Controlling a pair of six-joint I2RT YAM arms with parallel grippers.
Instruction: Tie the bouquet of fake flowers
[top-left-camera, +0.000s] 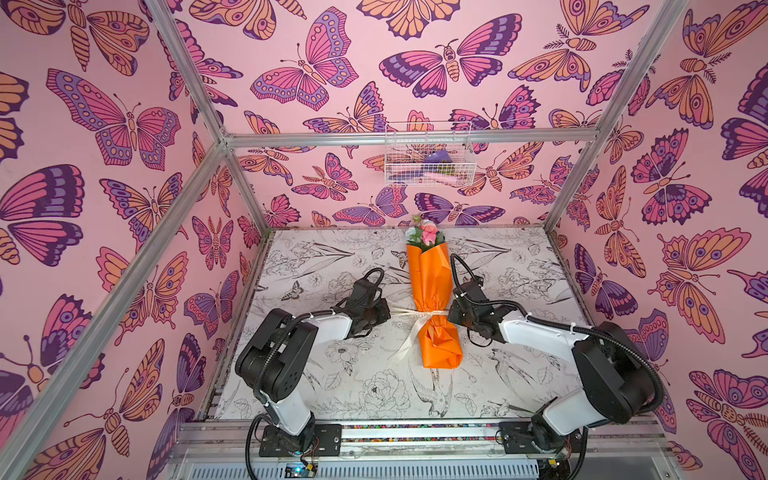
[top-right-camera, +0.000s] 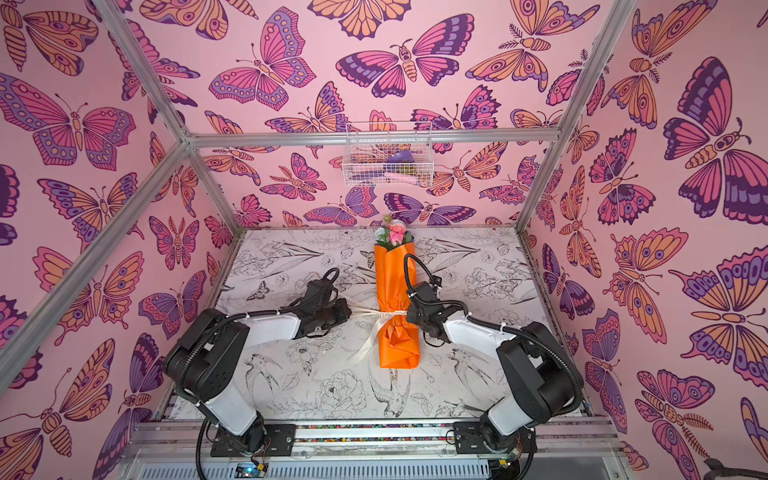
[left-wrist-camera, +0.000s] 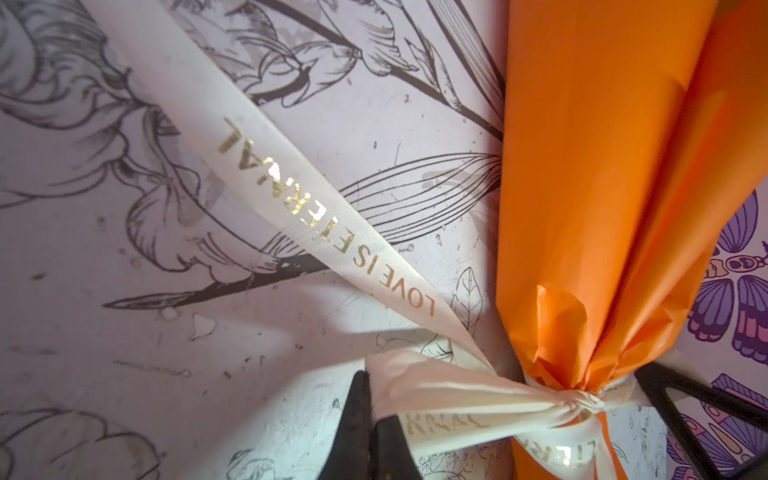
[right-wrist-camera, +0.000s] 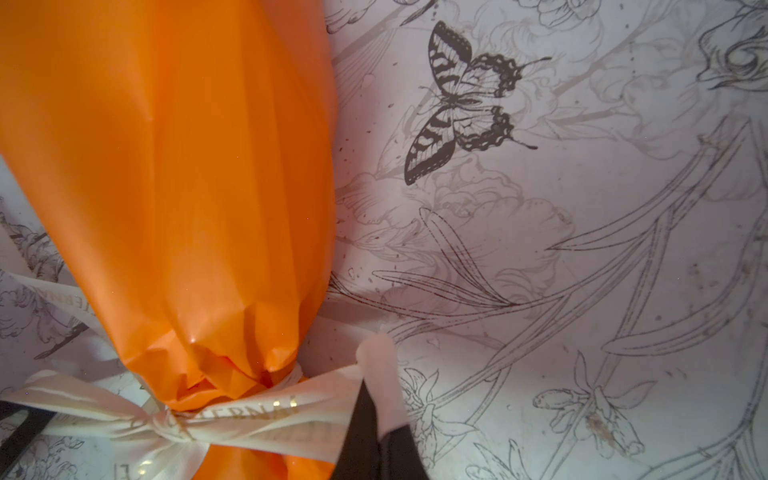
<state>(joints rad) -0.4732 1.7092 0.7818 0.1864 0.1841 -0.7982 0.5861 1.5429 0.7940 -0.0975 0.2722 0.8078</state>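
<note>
bouquet (top-left-camera: 430, 282) lies between both jaws, ribbon (left-wrist-camera: 291, 199) pinched.

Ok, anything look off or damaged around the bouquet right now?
Nothing stands out. The bouquet lies on the table, wrap untorn, creased where the ribbon cinches it and crumpled below. Left gripper and right gripper are each shut on ribbon either side of the knot.

Pretty bright, even light all round, just soft shadows on the table (top-left-camera: 519, 374), top views warp hard at the edges, wrist views go soft on the closest ribbon (right-wrist-camera: 376, 357)
</note>
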